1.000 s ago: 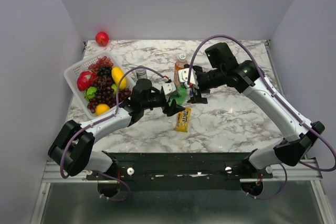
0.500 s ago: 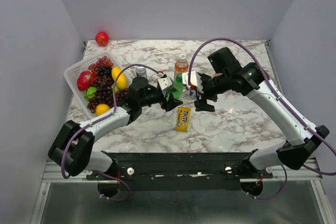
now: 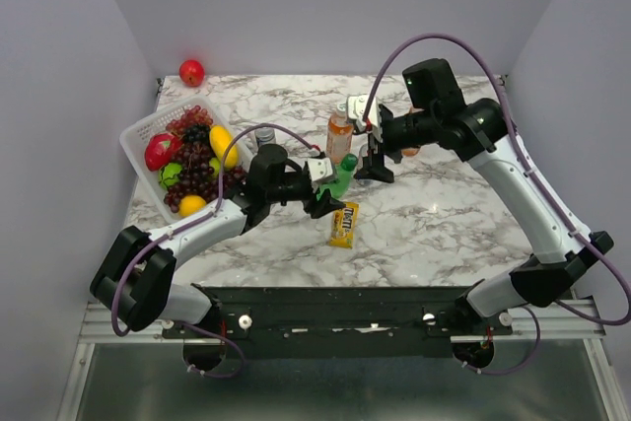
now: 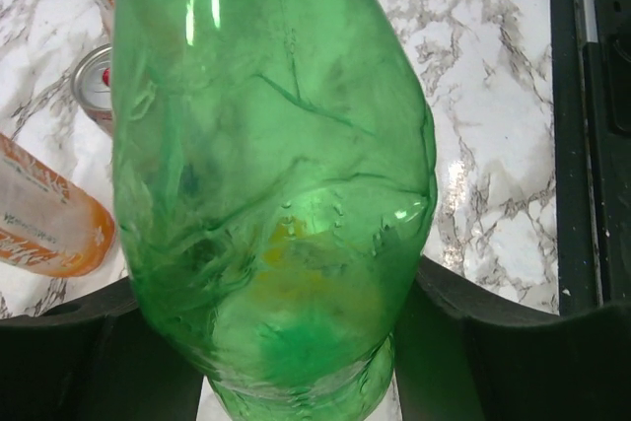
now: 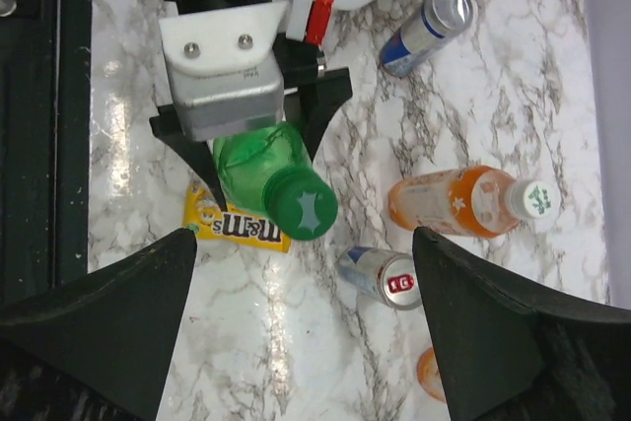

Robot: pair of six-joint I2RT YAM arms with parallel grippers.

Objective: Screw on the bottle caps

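My left gripper [image 3: 330, 189] is shut on the green bottle [image 3: 340, 180] and holds it tilted above the table. The bottle's body fills the left wrist view [image 4: 276, 175], between the dark fingers [image 4: 463, 352]. A dark green cap [image 5: 304, 206] sits on its neck. My right gripper [image 5: 304, 236] hangs open above that cap without touching it; from the top it is just right of the bottle [image 3: 373, 163]. An orange bottle [image 5: 454, 202] with a white cap [image 5: 532, 199] stands behind. A second orange bottle [image 5: 431, 372] shows only partly.
A yellow M&M's bag [image 3: 344, 224] lies under the green bottle. Two drink cans [image 5: 386, 278] [image 5: 431, 27] stand nearby. A white fruit basket [image 3: 138, 135] is at the left and a red apple [image 3: 191, 72] in the far left corner.
My right gripper has lifted and drawn back from the green bottle's top, staying open. The left gripper has kept its hold and shifted the bottle slightly.
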